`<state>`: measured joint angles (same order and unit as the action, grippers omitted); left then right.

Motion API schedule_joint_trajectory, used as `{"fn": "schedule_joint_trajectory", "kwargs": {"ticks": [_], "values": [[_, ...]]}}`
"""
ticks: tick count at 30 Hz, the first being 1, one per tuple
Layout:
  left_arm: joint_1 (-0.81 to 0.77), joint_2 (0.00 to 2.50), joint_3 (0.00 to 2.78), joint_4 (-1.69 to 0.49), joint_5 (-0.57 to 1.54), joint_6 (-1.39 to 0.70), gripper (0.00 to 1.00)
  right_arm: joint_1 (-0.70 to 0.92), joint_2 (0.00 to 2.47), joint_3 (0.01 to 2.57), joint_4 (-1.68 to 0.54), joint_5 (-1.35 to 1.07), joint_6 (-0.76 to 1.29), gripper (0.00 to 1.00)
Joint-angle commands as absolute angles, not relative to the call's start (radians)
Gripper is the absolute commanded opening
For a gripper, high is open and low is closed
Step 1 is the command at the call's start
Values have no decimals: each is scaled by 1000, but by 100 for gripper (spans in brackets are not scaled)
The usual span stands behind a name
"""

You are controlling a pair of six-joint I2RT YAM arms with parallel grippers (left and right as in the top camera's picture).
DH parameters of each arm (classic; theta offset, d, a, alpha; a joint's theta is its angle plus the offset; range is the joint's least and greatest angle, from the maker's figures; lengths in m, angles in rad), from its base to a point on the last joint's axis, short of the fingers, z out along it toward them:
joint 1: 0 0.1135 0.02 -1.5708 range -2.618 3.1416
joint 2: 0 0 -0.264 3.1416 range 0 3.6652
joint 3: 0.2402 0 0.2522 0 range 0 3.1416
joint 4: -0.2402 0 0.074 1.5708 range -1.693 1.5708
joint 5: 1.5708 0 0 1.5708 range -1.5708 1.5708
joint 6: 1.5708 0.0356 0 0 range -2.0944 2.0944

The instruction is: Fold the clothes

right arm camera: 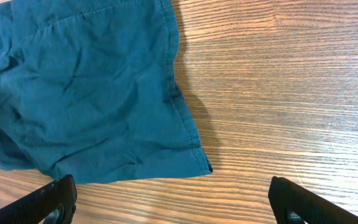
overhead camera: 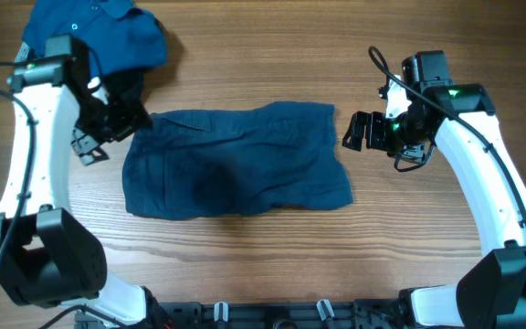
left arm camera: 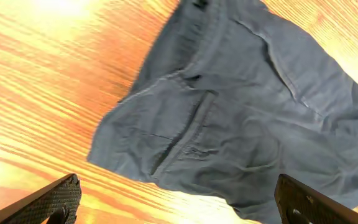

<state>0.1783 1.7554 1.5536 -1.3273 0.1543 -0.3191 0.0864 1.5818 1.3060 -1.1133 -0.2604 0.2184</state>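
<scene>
Between left tool (overhead camera: pixel 88 148) and right tool (overhead camera: pixel 350 133) — blue shorts (overhead camera: pixel 236 163).

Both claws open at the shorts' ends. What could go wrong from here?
The left claw hangs beside the piled shirt; its grab may snag that too.
The right claw hovers at the very edge of the shorts, so it may miss or pinch one layer.
They lie wrinkled; a fold may set creases.

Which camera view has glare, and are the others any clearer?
Left wrist view: glare washes out the table at top left, and the shorts look greyish. Right wrist view: sharp, even light, small shadow beside the shorts. Overhead view: evenly lit.
</scene>
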Motion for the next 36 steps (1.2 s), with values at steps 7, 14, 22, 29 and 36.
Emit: {"fn": "schedule_joint_trajectory", "kwargs": {"ticks": [7, 14, 22, 29, 36], "values": [[296, 1744, 1417, -1186, 330, -161, 100, 89, 1560, 1320, -1110, -262, 183, 100], [344, 1789, 1265, -1062, 366, -165, 100, 89, 1560, 1320, -1108, -262, 182, 100], [369, 1830, 1224, -986, 382, -165, 100, 89, 1560, 1320, -1119, -262, 183, 100], [385, 1835, 1193, -931, 385, -186, 99, 89, 1560, 1320, -1131, -262, 183, 100], [385, 1835, 1168, -863, 402, -187, 100, 89, 1560, 1320, -1163, -262, 184, 100]]}}
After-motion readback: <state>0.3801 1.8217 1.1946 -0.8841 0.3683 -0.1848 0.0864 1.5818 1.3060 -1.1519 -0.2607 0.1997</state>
